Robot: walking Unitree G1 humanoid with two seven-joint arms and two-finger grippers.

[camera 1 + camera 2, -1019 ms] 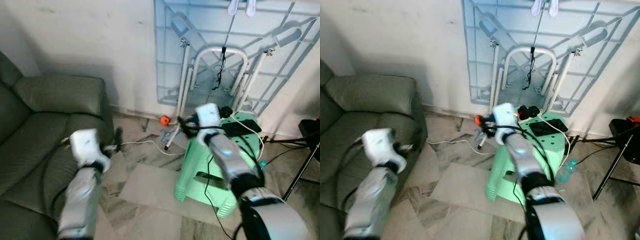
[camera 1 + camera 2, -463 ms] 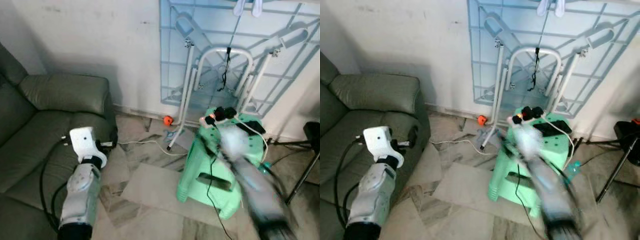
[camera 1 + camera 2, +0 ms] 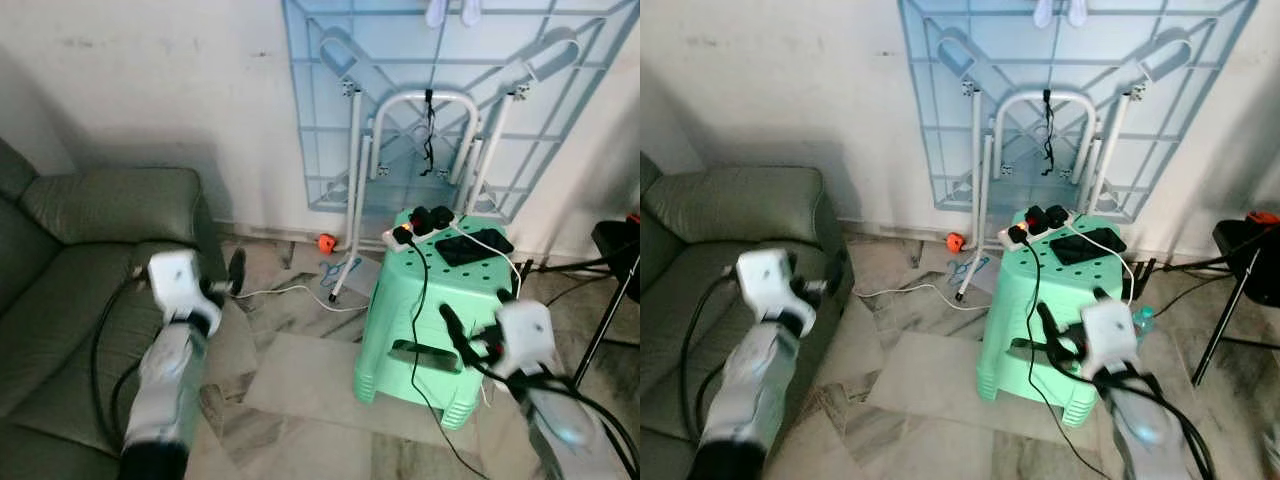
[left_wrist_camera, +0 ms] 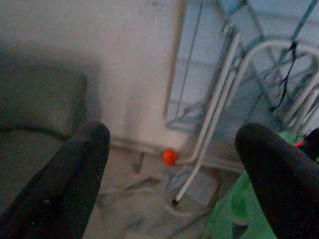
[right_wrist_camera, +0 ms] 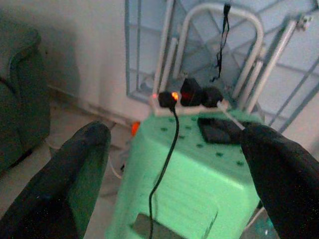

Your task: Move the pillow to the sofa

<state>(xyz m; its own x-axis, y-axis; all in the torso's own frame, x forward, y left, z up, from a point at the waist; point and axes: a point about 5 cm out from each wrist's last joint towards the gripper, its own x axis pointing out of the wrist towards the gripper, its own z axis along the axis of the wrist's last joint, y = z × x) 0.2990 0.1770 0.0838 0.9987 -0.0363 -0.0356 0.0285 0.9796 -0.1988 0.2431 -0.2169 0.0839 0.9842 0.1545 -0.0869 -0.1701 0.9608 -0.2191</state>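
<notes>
Left eye view. Stool (image 3: 440, 300), green plastic, taken as landmark. On its top: power strip (image 3: 420, 222) with plugs and a lit switch, and a flat black device (image 3: 472, 246); a black cable (image 3: 418, 330) runs from the strip down the stool's front, so the top likely serves as a charging spot. Sofa (image 3: 90, 260), dark green, well to the left of the stool. Left gripper (image 3: 236, 272) raised between sofa arm and stool, holding nothing. Right gripper (image 3: 452, 328) low in front of the stool, near its front face, holding nothing. Orange ball (image 3: 326, 242) on the floor behind and left of the stool. White folded frame (image 3: 425, 150) leans on the wall behind the stool, with a blue grille (image 3: 330, 120) against that wall. No pillow can be made out; its place cannot be told. Judged: carrying has not begun.

Right eye view. Same scene. Black stand (image 3: 1240, 290) to the right of the stool.

Left wrist view. Fingers (image 4: 75, 174) spread wide apart, nothing between them. The gap looks past the ball toward the frame's foot; stool edge at one side.

Right wrist view. Fingers (image 5: 79, 169) spread wide, nothing between them. The stool top with strip and device lies ahead; sofa arm dim at the edge.
</notes>
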